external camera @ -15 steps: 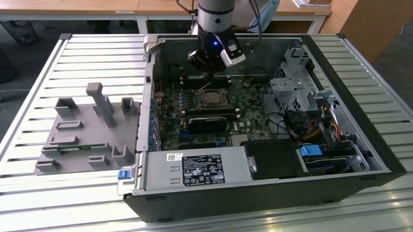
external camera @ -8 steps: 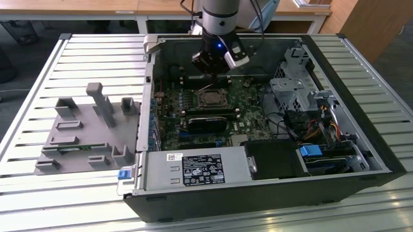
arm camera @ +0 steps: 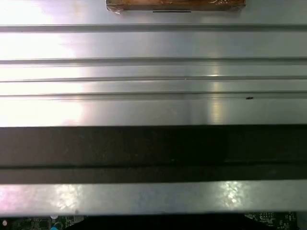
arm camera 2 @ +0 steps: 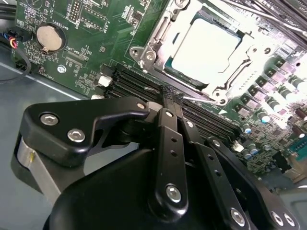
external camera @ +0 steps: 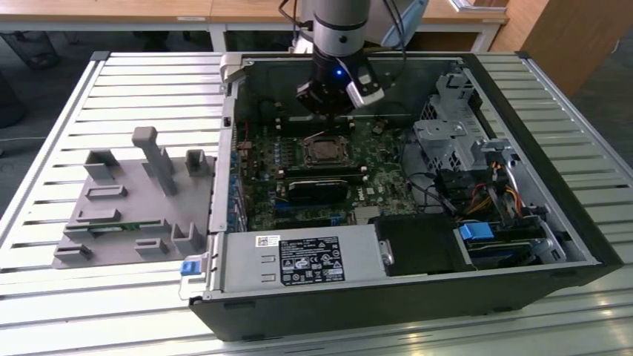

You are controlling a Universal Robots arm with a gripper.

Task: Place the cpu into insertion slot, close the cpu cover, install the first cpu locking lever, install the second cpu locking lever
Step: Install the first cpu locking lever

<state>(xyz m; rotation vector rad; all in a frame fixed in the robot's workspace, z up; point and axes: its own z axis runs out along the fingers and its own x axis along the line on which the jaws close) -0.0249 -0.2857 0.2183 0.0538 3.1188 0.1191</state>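
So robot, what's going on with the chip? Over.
Gripper shut, empty, beside the socket, touching the lever wire. Cpu seated in the slot, cover down around it. Nothing in the way.

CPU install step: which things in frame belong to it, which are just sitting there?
In play: gripper, fingers together beside the socket; cpu seated in insertion slot; cpu cover down around it.

Bystanders: coin battery; memory slots; power supply; grey fixture tray; drive cage.
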